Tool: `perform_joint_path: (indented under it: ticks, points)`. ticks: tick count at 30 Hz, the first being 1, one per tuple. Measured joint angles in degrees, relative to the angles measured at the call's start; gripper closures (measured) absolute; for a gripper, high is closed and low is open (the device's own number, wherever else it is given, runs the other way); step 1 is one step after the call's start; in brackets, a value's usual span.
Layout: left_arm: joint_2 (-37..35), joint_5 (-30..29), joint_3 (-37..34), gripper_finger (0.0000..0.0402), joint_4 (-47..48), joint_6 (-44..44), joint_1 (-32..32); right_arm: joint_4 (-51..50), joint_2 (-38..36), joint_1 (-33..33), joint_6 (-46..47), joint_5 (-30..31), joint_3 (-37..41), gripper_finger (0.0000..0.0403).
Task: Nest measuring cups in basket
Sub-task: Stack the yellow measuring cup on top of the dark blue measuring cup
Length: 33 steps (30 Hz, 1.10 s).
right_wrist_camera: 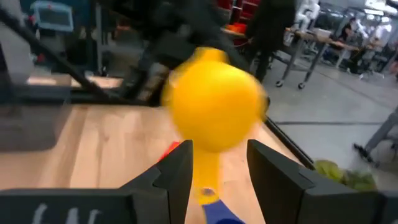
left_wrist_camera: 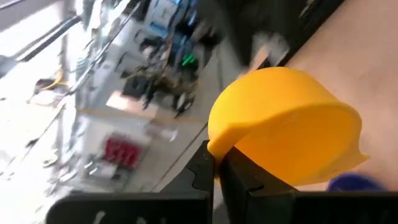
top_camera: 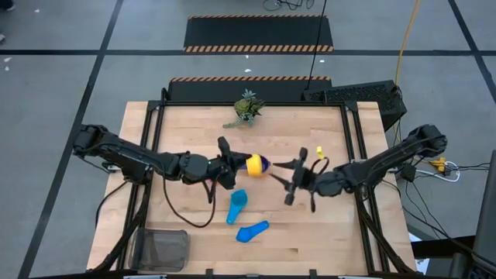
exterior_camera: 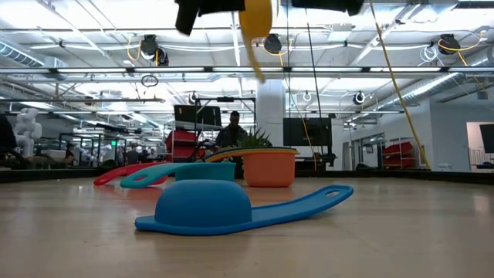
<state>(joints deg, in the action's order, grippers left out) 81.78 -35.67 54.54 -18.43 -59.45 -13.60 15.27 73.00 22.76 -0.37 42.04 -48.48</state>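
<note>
A yellow measuring cup (top_camera: 253,163) hangs high over the table's middle, with my left gripper (top_camera: 234,165) shut on it. In the low view its handle (exterior_camera: 258,63) points down. A dark blue piece (top_camera: 266,163) shows right beside it. My right gripper (right_wrist_camera: 214,171) is open just right of the cup, its fingers still short of the handle. A light blue cup (top_camera: 237,206) and a blue cup (top_camera: 253,231) lie on the table below, the blue one mouth down (exterior_camera: 204,208). The mesh basket (top_camera: 163,249) stands at the near left corner. My left gripper pinches the yellow cup's rim edge (left_wrist_camera: 219,146) between its two fingers (left_wrist_camera: 249,183). The fingers come nearly level from the table's left. The cup is lifted clear of the table, tipped on its side with the handle hanging down.
An orange cup (exterior_camera: 268,167) and a red handle (exterior_camera: 114,174) show farther back in the low view. A small green plant (top_camera: 246,108) stands at the far middle. There is bare wood between the basket and the blue cups.
</note>
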Motion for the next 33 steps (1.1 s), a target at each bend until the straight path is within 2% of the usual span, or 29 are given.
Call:
perform_joint_path:
  ticks: [3, 7, 16, 20, 23, 28, 33]
  points:
    - [0.52, -7.58, -0.02, 0.0394, 0.83, -2.67, -0.85, -0.16, 4.39, 0.33, -2.98, 1.77, -2.69, 0.0256]
    - [0.79, -12.13, -0.02, 0.0393, 4.11, -6.72, -1.54, 0.33, 8.65, 0.55, -5.77, 3.26, -6.21, 0.0256]
    - [0.77, -12.29, -0.02, 0.0390, 4.88, -6.70, -1.79, -2.93, 12.00, -0.61, -9.36, 4.30, -7.62, 0.0252]
    - [0.77, -10.58, -0.02, 0.0394, 4.63, -8.49, -2.78, -5.81, 11.95, -2.47, -5.61, 1.02, -7.55, 0.0225]
    - [0.77, -10.24, -0.02, 0.0393, 1.00, -8.37, -3.12, -5.82, 12.01, -4.43, -2.50, -0.94, -6.26, 0.0194]
    - [0.77, -12.25, -0.02, 0.0384, -8.82, -3.20, -2.98, -0.49, 13.33, -6.77, -0.97, 1.32, -4.27, 0.0145]
    - [0.72, -13.78, -0.02, 0.0393, -8.87, -1.99, -2.72, 9.29, 14.00, -6.91, -7.48, 5.93, -1.80, 0.0126]
